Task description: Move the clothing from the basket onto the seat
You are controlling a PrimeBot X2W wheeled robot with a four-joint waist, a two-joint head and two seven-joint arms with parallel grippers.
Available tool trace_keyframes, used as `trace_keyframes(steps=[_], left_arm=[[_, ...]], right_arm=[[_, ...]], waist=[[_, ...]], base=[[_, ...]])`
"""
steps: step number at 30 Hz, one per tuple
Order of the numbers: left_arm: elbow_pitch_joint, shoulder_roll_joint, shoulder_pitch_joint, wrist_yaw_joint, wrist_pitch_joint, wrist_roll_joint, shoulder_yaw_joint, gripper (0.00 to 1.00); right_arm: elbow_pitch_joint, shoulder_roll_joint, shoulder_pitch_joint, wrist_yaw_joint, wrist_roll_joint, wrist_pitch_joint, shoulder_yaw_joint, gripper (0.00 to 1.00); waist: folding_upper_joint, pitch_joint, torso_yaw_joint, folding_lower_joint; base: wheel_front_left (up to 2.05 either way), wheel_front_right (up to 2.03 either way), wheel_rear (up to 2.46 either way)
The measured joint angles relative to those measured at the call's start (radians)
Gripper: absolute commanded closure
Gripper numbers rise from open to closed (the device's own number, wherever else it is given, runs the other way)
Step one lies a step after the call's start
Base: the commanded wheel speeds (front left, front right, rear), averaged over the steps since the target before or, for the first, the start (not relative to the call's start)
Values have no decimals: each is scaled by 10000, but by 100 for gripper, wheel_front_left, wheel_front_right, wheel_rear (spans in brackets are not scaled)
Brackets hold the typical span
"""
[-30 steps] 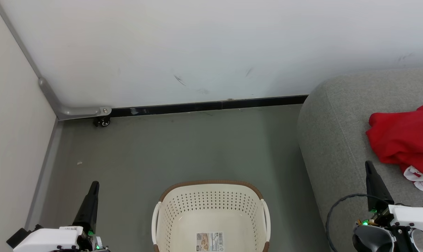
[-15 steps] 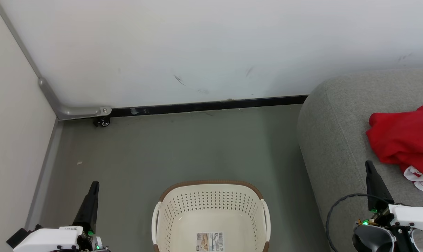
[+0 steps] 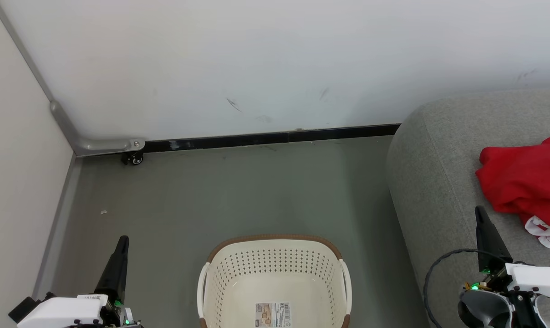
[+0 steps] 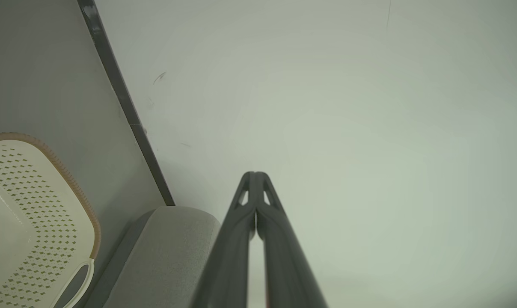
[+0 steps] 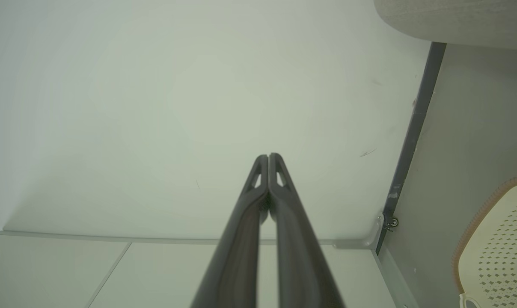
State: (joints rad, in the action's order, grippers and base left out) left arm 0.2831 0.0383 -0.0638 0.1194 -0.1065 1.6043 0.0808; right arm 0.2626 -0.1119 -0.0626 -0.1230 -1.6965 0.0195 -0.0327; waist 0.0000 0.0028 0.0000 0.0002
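On the grey seat (image 3: 439, 173), toward its right side, lies the clothing (image 3: 523, 182): a crumpled red heap with a scrap of white trim at its near edge. The head view's right border cuts the heap off, so how far it reaches, and whether it is one garment or two, cannot be told. A black-and-white patch shows right at that border, too clipped to read.

The right gripper (image 3: 478, 212) hovers over the seat's near part, just short of the heap and apart from it. Its dark fingers point away from the robot. In the right wrist view they are clenched, pressed together along their length with nothing between them. A black cable (image 3: 432, 278) loops from the white wrist behind them. Much of that wrist is cut off at the bottom edge.

Left of the seat, on the grey-green floor (image 3: 234, 191), stands the basket (image 3: 275, 237). Its near end is lost below the head view, and a barcode sticker (image 3: 273, 314) lies on its pale bottom.

Farther left of the seat, beyond the basket, the left gripper (image 3: 123, 240) hangs above the floor, its fingers angled up and slightly right. The left wrist view shows them shut tight tip to tip, gripping nothing.

Behind the seat runs a pale wall (image 3: 257, 59) with a dark skirting strip (image 3: 275, 136). At the far left of that strip sits a small caster wheel (image 3: 134, 158), too small to make out further.
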Motion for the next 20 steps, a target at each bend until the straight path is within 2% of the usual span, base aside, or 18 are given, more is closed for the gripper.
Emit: trace_keyframes(steps=[20], left_arm=[[-4,-2,-1,0,0,0,0,100]], right_arm=[[2,48,0,0,2,86,-25,100]], waist=[[0,1,0,0]], base=[[0,0,0]])
